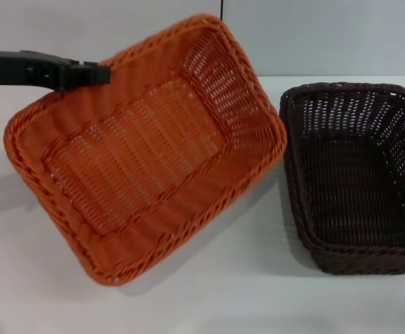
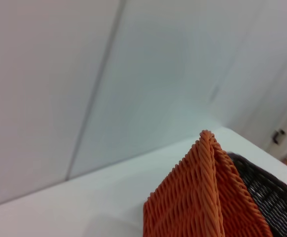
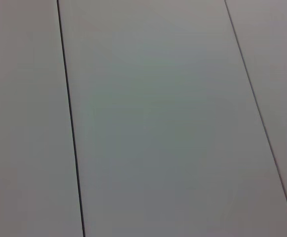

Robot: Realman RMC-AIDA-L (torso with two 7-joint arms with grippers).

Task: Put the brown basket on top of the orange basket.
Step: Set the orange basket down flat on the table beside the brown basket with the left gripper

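Observation:
The orange basket [image 1: 147, 139] fills the left and middle of the head view, tilted and raised off the white table [image 1: 209, 292], with a shadow under it. My left gripper [image 1: 98, 73] reaches in from the left and is shut on the basket's braided rim at its far left side. In the left wrist view a corner of the orange basket [image 2: 197, 197] rises up, with the brown basket [image 2: 274, 197] behind it. The brown basket [image 1: 355, 174] sits flat on the table to the right, just beside the orange one. My right gripper is out of view.
A pale panelled wall [image 1: 328, 35] with dark seams stands behind the table. The right wrist view shows only the wall panels [image 3: 158, 123]. Bare white tabletop lies in front of both baskets.

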